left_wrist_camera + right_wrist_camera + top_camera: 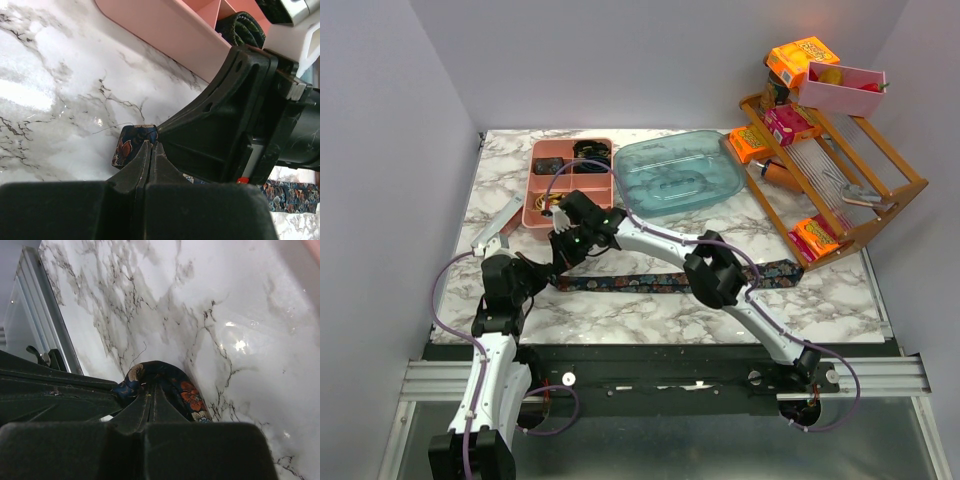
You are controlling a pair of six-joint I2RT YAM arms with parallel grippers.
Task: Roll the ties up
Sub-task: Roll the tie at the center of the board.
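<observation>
Plainly one tie (pixel 660 283) lies stretched out flat on the marble worktop (pixel 570 318). It runs left to right across the near half, well in front of the pink tray (pixel 530 190) and the clear blue dish (pixel 725 165). It is a long narrow band of dark navy, almost black, cloth, strewn with small orange-red flowers and pale blue flecks. The print reads as fine speckle from above and as distinct blossoms up close.

Its left end is lifted and bunched into a small rounded fold, with a thin loose thread trailing from it onto the marble. Both arms meet at that fold. The left claw (pixel 150 150) has its two fingers pressed together with no gap, nipping the edge of the folded end. The right claw (pixel 150 392) is likewise squeezed fully together on the cloth, which bulges around its tips, an orange flower showing just to one side. The two claws sit just beside each other.

A dark roll of fabric (pixel 245 30) stands in one compartment of the tray.
</observation>
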